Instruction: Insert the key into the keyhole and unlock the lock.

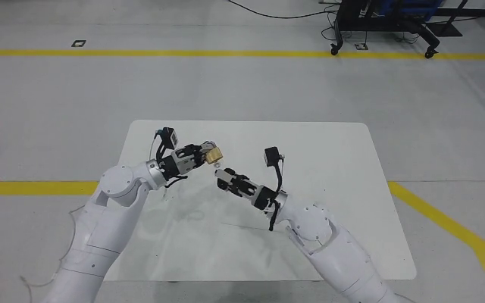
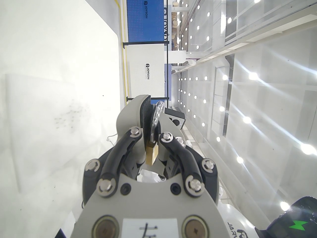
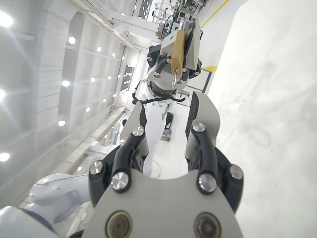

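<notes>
My left gripper (image 1: 210,154) is raised over the white table (image 1: 326,151) and shut on a brass padlock (image 1: 215,156). From the right wrist the lock's brass body (image 3: 178,48) shows clamped between the left gripper's pads, and a short silver metal piece (image 3: 175,78) sticks out of its end. I cannot tell whether that piece is the key or the shackle. The left wrist view has brass (image 2: 151,153) low between the fingers and silver metal (image 2: 157,116) running up between them. My right gripper (image 1: 221,175) hangs open and empty just short of the lock, its two fingers (image 3: 203,110) about half spread.
Both arms meet above the table's left-centre, with bare tabletop on every side. Yellow floor lines (image 1: 227,53) run past the table. A black wheeled cart (image 1: 394,23) stands far back on the right, well away.
</notes>
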Available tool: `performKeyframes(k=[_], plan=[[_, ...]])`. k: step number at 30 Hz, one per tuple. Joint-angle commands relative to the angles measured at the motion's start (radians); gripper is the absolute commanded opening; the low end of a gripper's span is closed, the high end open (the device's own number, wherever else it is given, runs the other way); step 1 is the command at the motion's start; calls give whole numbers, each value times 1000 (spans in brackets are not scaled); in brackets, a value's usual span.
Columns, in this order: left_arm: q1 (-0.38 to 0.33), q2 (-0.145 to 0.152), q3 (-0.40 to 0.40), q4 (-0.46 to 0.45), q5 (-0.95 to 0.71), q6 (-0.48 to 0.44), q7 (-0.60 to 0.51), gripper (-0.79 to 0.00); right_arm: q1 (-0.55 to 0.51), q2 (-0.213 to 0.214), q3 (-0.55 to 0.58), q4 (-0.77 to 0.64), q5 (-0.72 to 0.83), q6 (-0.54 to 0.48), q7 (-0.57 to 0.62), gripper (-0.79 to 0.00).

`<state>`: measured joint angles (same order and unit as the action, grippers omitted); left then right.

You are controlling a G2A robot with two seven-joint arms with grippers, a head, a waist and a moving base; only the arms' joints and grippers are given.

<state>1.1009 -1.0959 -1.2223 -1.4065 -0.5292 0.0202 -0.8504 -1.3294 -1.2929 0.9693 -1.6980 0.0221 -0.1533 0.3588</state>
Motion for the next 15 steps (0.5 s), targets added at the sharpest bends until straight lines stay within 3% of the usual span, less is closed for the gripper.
performKeyframes(k=[1,12,15], plan=[[2,0,-1,-2,1,-3,0,-785,-14,2,4,-25,-92,-12,-59,-6],[-1,1,12,-17,76,31,20,-785,-18,3,9,-35,-124,-17,-78,0],[-4,1,17,-17,96,56,31,-785,-14,16,13,-82,-421,-16,-97,0]])
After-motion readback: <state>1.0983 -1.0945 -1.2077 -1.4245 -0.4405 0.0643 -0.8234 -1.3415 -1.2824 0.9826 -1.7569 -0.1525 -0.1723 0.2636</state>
